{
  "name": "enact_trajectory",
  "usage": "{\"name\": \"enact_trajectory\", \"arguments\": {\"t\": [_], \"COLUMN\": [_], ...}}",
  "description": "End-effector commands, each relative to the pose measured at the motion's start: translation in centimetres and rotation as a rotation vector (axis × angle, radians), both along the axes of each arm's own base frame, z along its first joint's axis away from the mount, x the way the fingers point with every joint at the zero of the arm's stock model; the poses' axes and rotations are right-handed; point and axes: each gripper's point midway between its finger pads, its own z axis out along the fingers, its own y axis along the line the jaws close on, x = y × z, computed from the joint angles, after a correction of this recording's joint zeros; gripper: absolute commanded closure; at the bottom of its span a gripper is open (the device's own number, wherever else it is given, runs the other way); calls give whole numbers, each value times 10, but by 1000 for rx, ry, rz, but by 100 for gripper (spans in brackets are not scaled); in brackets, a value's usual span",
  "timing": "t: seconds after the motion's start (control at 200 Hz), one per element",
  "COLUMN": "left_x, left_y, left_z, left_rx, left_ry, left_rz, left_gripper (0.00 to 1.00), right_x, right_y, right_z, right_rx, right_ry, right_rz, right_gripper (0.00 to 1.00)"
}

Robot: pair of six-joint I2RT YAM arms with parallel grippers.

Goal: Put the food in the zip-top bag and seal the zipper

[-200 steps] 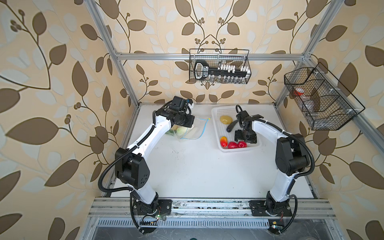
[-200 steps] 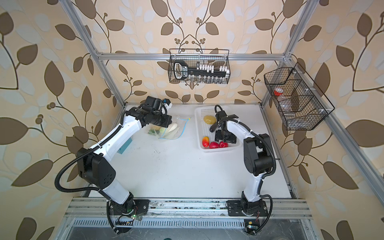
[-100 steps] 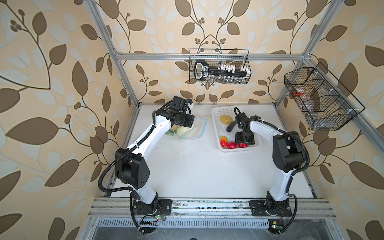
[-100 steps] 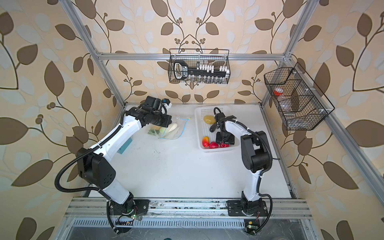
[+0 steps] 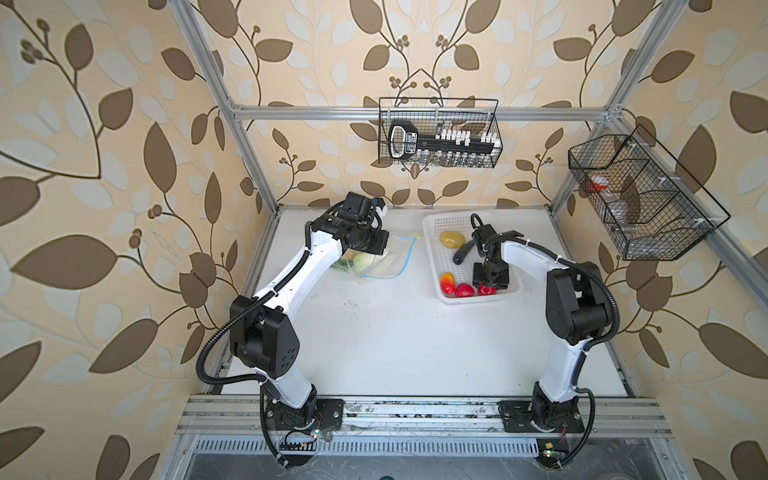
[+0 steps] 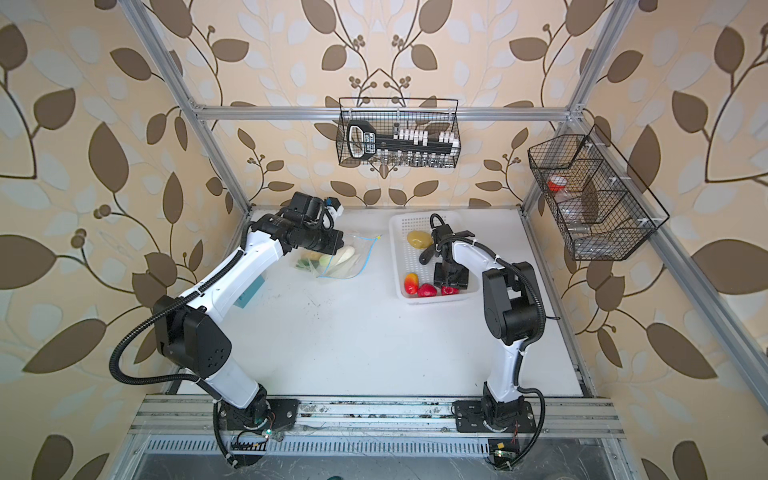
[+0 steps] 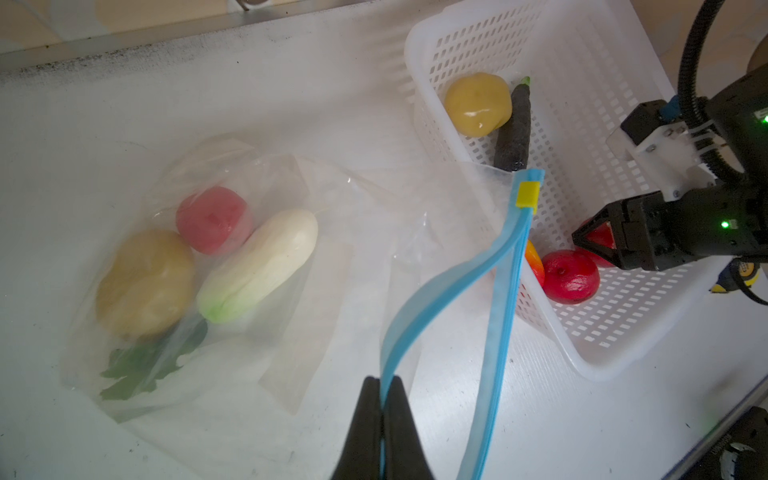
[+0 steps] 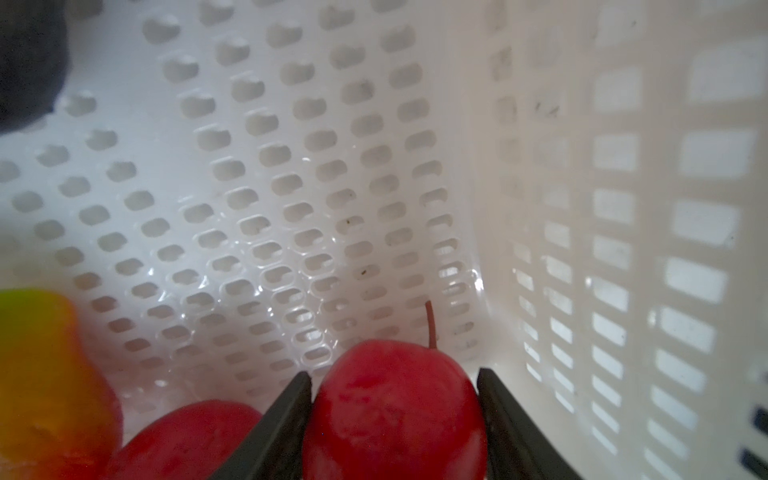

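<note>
Folding its elbow inward over the last second, the white-and-black right arm [image 5: 536,253] has narrowed its jaws around a glossy red toy apple with a thin stem [image 8: 395,411]. Both jaws appear to touch the apple's sides. It sits at the lower edge of the white perforated plastic basket [image 5: 432,220], right of centre in both top views.

The left arm [image 5: 307,266] has not shifted. Its jaws are clamped tight on one lip of the light-blue zipper strip [image 7: 507,291], holding open the mouth of the clear, crinkly zip-top bag [image 7: 332,199]. The bag lies on the white counter [image 5: 395,332], just left of the basket.

A yellow-tan potato [image 7: 145,282], red tomato [image 7: 212,218], white-green cabbage [image 7: 257,262] and green leaf [image 7: 141,365] are already in the bag. A second potato [image 7: 478,104], a dark eggplant [image 7: 515,129], a red-yellow mango [image 8: 45,374] and another red fruit [image 7: 569,276] wait in the basket.

The step in hand looks like the pick-up of the apple. Next it must be lifted clear of the basket wall and carried left into the held-open mouth. Sealing is still far off.
</note>
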Motion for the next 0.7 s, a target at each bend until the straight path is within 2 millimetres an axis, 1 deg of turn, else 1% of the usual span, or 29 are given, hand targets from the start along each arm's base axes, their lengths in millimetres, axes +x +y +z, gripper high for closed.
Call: {"name": "enact_trajectory", "arguments": {"t": [0.0, 0.04, 0.25, 0.36, 0.455, 0.57, 0.7], "left_x": [0, 0, 1, 2, 2, 3, 3], "left_y": [1, 2, 3, 4, 5, 5, 5], "left_z": [10, 10, 8, 8, 7, 6, 5], "left_rx": [-34, -33, -38, -40, -41, -42, -42], "left_ry": [-8, -7, 1, 3, 6, 9, 9], "left_rz": [-2, 0, 4, 10, 12, 13, 15], "left_gripper": [100, 100, 100, 100, 100, 100, 100], "right_x": [-9, -9, -9, -9, -6, -1, 3], "right_y": [0, 0, -3, -3, -2, 0, 3], "right_z": [-21, -21, -22, -21, -15, -5, 1], "right_rx": [5, 4, -9, -5, 4, 30, 65], "right_ry": [63, 62, 68, 64, 40, 3, -27], "right_rz": [-6, -6, -6, -5, -6, -12, -19], "right_gripper": [38, 36, 36, 45, 51, 54, 58]}}
